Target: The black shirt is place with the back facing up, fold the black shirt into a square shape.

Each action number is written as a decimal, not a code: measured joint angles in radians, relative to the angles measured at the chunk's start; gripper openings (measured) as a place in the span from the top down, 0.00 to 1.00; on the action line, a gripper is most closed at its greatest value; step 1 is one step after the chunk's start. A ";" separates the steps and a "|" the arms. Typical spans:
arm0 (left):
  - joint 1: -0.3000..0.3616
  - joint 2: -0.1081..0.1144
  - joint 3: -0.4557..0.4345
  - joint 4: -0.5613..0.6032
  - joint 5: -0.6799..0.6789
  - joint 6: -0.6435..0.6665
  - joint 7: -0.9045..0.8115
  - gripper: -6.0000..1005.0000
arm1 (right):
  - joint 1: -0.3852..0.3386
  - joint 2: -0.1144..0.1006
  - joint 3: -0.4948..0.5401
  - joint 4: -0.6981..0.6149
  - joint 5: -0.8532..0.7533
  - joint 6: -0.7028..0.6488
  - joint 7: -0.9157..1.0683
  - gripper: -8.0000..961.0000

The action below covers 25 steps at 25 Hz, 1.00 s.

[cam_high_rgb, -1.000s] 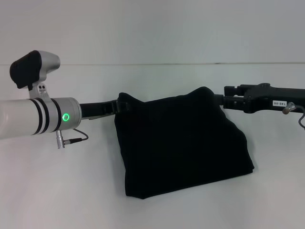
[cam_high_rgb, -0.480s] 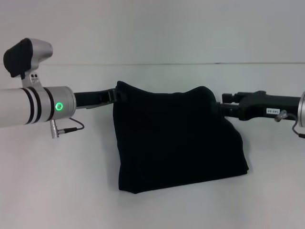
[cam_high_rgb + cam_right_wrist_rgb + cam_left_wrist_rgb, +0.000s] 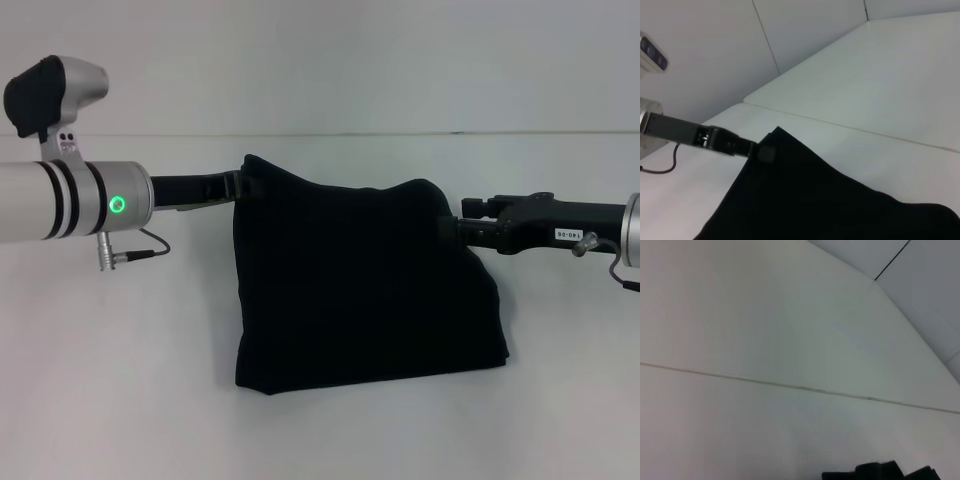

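Jaws clamped on cloth at the left end only: the left gripper (image 3: 243, 186) pinches the black shirt (image 3: 365, 285) at its upper left corner, while the right gripper (image 3: 452, 228) is part open at the upper right corner, one fingertip against dark fabric and hard to separate from it, the other clear of it. Between them the shirt hangs as a doubled-over panel, top edge sagging slightly toward the right, lower folded edge resting on the white worktop (image 3: 120, 380). No print shows on the visible face. The right wrist view catches the left gripper (image 3: 766, 153) nipping the shirt's (image 3: 810, 200) peak; the left wrist view offers only worktop (image 3: 740, 430) and a dark sliver at the frame edge, too little to identify.
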 joint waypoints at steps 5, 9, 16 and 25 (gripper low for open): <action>0.001 0.008 -0.013 0.017 -0.023 0.010 0.013 0.93 | 0.002 0.000 0.000 -0.001 0.000 -0.002 0.000 0.38; -0.022 0.009 0.007 0.015 -0.025 0.004 0.021 0.93 | 0.006 0.000 0.000 -0.001 0.000 0.000 0.001 0.38; -0.055 0.008 0.013 -0.001 -0.024 -0.050 0.035 0.93 | 0.014 0.000 0.000 -0.001 -0.001 -0.001 0.001 0.38; -0.060 0.004 0.013 -0.001 -0.025 -0.052 0.042 0.92 | 0.017 0.000 -0.007 0.000 -0.001 -0.003 0.001 0.38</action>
